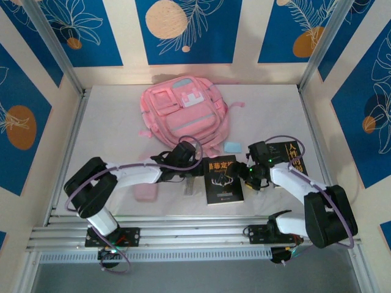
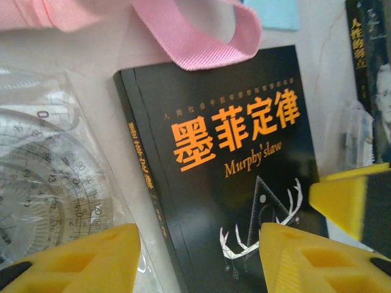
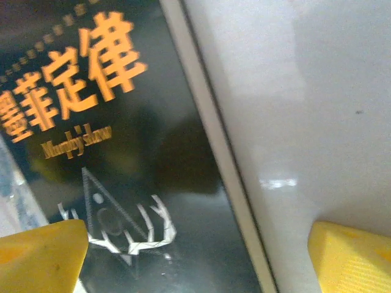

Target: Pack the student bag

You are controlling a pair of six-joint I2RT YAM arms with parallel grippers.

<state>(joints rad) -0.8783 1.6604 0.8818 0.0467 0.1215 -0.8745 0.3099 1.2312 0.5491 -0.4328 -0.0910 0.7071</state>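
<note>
White counter (image 1: pixel 278 113), boxed in by blue-and-cream leaf-print wall panels (image 1: pixel 82 27). Large soft pink fabric student bag (image 1: pixel 183 113) lies flat at far centre. Left gripper (image 2: pixel 195 262) and right gripper (image 3: pixel 195 256) are both spread apart and empty, over opposite edges of a black paperback with orange lettering (image 1: pixel 223 181).

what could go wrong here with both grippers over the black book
1. The left gripper and right gripper both hang open over the black book, close together; they could bump.
2. The pink strap lies across the book's far edge, so lifting may drag it.
3. One left finger sits over the protractor pack and might pinch it.
</note>
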